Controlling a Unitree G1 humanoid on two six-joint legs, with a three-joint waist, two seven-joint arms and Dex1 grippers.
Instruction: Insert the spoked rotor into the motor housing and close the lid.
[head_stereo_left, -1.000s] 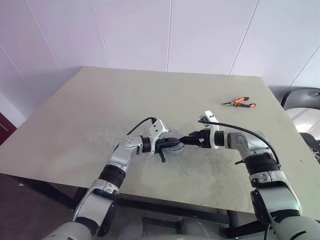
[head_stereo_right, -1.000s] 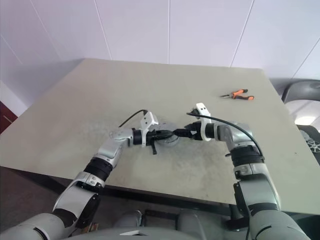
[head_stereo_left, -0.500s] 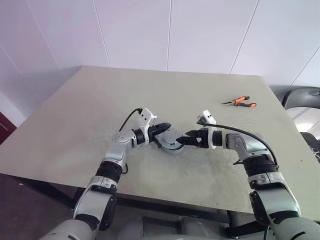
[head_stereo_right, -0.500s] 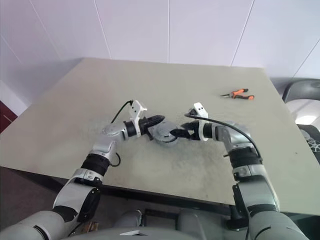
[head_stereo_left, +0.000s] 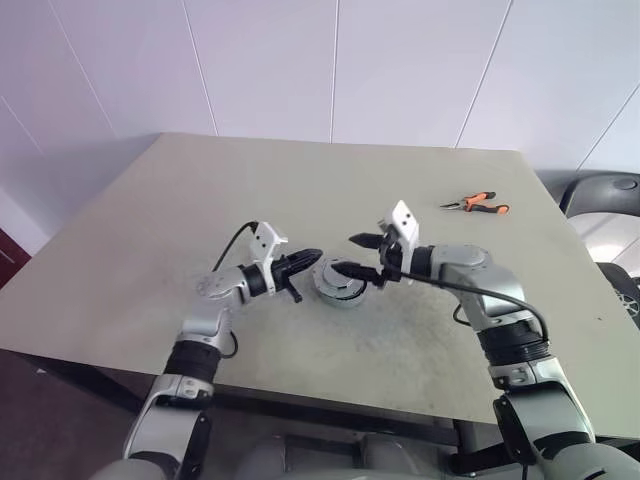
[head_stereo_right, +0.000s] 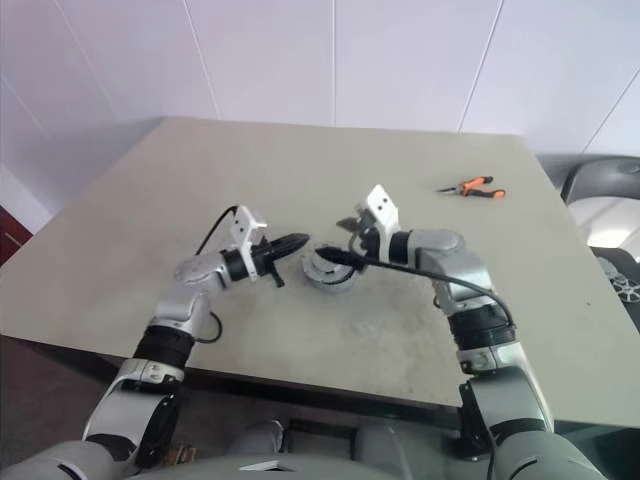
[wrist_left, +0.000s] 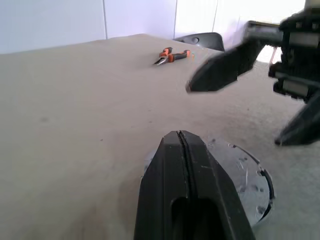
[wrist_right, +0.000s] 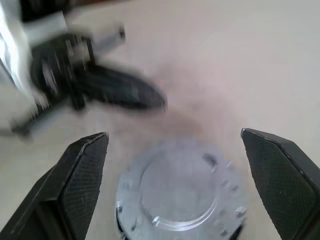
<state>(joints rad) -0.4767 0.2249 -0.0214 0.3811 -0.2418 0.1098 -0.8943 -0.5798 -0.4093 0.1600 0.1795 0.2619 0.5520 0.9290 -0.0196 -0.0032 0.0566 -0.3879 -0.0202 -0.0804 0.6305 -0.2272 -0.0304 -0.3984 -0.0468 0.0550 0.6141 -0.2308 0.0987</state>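
Flanking the motor housing (head_stereo_left: 339, 284), left gripper (head_stereo_left: 312, 257) pinched closed, right gripper (head_stereo_left: 356, 254) spread wide, neither touching.

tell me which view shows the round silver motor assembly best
The right wrist view: the motor assembly sits centred between the open right gripper's fingers, top face visible. The left wrist view hides part of it behind the shut left gripper. Head views show it small.
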